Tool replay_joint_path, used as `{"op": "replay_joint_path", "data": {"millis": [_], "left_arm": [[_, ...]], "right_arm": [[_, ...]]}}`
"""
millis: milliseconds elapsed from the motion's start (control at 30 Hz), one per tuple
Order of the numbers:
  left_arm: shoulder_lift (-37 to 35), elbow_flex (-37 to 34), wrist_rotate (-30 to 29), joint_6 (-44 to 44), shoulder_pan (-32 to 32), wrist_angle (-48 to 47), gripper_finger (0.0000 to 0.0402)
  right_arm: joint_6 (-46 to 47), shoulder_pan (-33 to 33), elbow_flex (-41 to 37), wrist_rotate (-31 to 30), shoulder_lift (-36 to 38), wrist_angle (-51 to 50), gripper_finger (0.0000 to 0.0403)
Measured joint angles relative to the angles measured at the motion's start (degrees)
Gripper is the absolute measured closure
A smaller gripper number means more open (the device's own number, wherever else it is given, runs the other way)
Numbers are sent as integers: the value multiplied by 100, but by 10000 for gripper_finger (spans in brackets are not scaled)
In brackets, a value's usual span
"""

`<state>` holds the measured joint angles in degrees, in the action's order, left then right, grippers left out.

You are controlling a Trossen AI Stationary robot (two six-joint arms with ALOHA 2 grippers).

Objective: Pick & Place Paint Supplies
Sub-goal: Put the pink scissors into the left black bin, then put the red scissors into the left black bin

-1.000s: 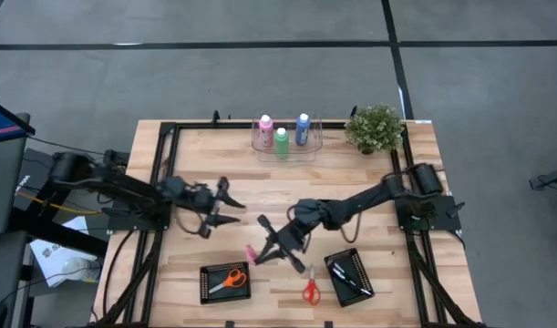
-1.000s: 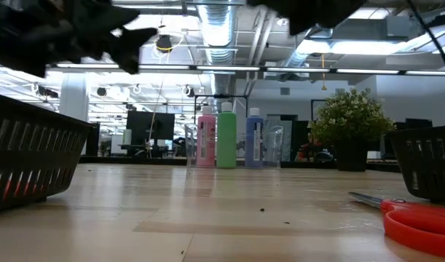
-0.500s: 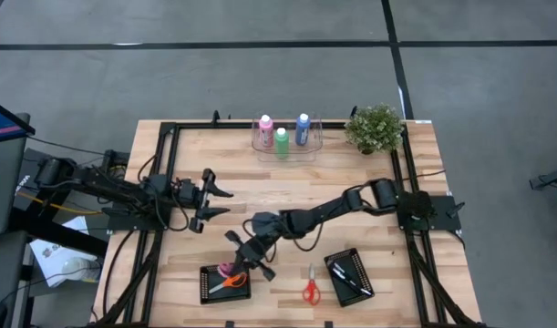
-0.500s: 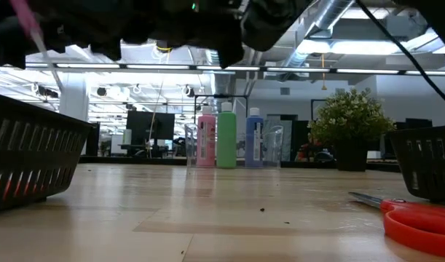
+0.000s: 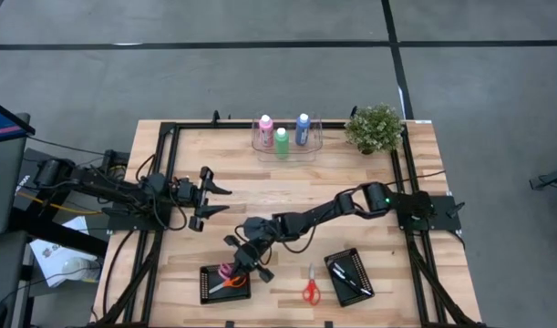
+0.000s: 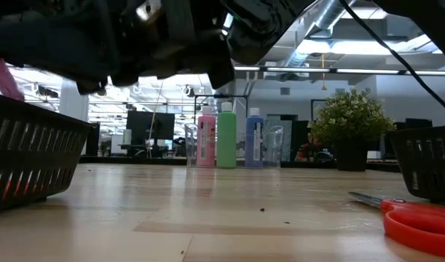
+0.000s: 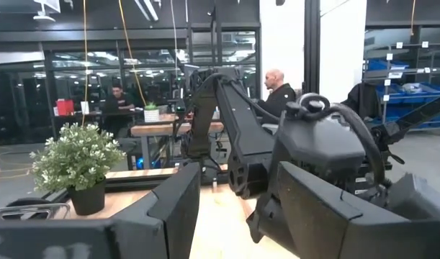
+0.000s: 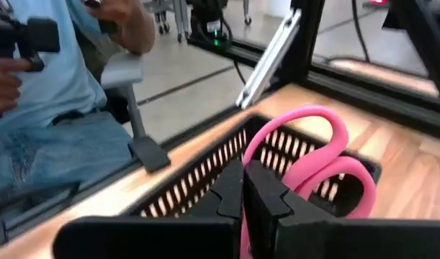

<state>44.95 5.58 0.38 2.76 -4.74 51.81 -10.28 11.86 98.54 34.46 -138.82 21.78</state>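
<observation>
Right gripper [image 5: 238, 266]: pressed together, pinching pink scissors [image 5: 226, 271]; hangs over the near-left black basket [image 5: 205, 273].
Change, right arm: swung from table centre across to the near-left corner within the last second, carrying the scissors along.
Change, left arm: pulled back toward the left table edge, then held.
Left gripper [image 5: 213, 198]: fingers spread, nothing between them; parked left of centre, well apart from the work.
Paint bottles: pink bottle [image 5: 265, 128], green bottle [image 5: 282, 140] and blue bottle [image 5: 303, 128] upright in the clear tray [image 5: 287, 152] at the far edge, beside the potted plant [image 5: 375, 128]; unmoved, untouched.
Brushes: thin dark items in the near-right basket [image 5: 333, 266], probably the brushes; too small to confirm.
Meaning for task: effort currently spent on scissors, not on paint supplies; judged no progress on the bottles.
High view only: whole layout, orange scissors [image 5: 231, 282] already in the left basket, red scissors [image 5: 309, 290] loose on the table between the baskets.
Right wrist view only: closed right gripper [image 8: 243, 181], pink handles [image 8: 313, 155] above the basket's mesh wall [image 8: 198, 191]; a seated person [image 8: 39, 93] in a light-blue shirt beyond the table.
Low view only: bottles in a row at table height, arm mass overhead, one pink tip at upper left.
Left wrist view only: open fingers; plant and right arm beyond.
</observation>
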Motion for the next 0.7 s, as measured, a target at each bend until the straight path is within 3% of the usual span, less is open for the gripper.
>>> {"op": "replay_joint_path", "data": {"millis": [167,400,533,700], "left_arm": [[0,0,0,0,-2,0,225],[0,0,0,33,-1,0,225],[2,0,2,35,-2,-37,225],[22,2,2,-19,-2,-357,225]], "right_arm": [[-7,-5,-2,-146,-2,-105,374],[123,-27,-2,-147,73,-335,262],[-44,-12,0,-278,473,-1191,211],[-368,291,8,-1297,1205,-3257,201]]}}
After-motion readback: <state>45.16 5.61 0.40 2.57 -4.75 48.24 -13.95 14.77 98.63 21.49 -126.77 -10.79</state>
